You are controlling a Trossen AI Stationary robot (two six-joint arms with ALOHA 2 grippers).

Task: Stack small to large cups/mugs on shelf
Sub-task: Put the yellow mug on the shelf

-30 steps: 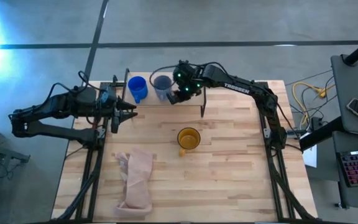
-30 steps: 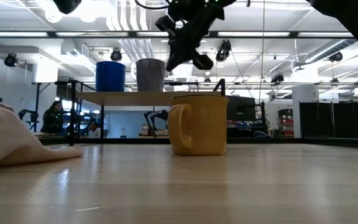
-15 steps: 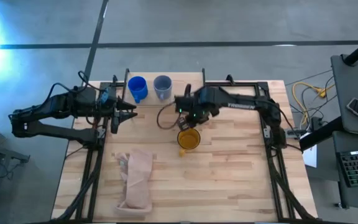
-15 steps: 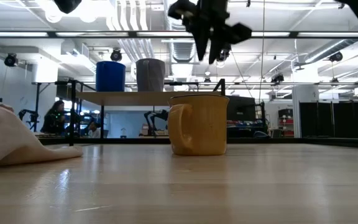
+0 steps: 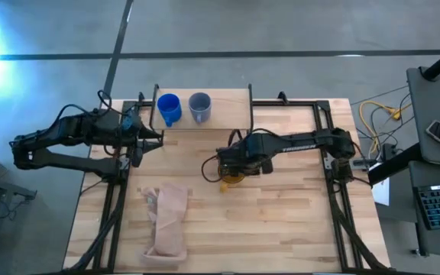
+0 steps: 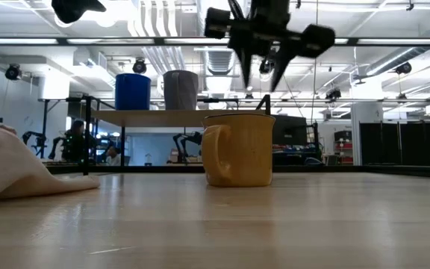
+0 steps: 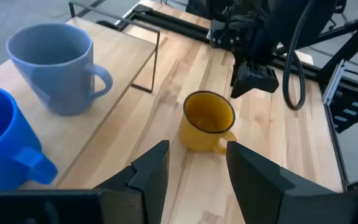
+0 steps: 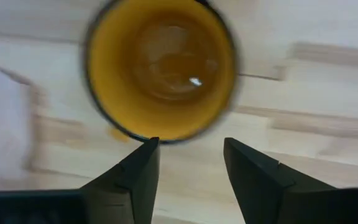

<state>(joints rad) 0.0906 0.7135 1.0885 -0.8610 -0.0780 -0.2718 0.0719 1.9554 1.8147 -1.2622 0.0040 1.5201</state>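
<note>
The yellow-orange mug [image 6: 237, 158] stands upright on its base on the table, its handle toward the near-left. My right gripper [image 6: 260, 81] hangs open above it, fingers pointing down, clear of the rim. In the right wrist view the mug's mouth [image 8: 160, 68] lies just beyond the open fingers [image 8: 188, 162]. The bright blue mug [image 5: 168, 107] and the grey-blue mug [image 5: 199, 105] stand side by side on the left part of the shelf [image 5: 228, 103]. My left gripper [image 5: 157, 137] waits open at the table's far left, near the shelf.
A tan cloth-like bag [image 5: 166, 218] lies crumpled at the near left of the table. The shelf's right half is bare. The shelf's thin black legs [image 7: 148, 65] stand at the table's far edge. The right arm [image 5: 304, 141] stretches across from the table's right side.
My right gripper has left the grey-blue mug on the shelf and come toward the table's near edge, ending above the yellow-orange mug. It has turned its fingers down and opened. The mugs have stayed in place.
</note>
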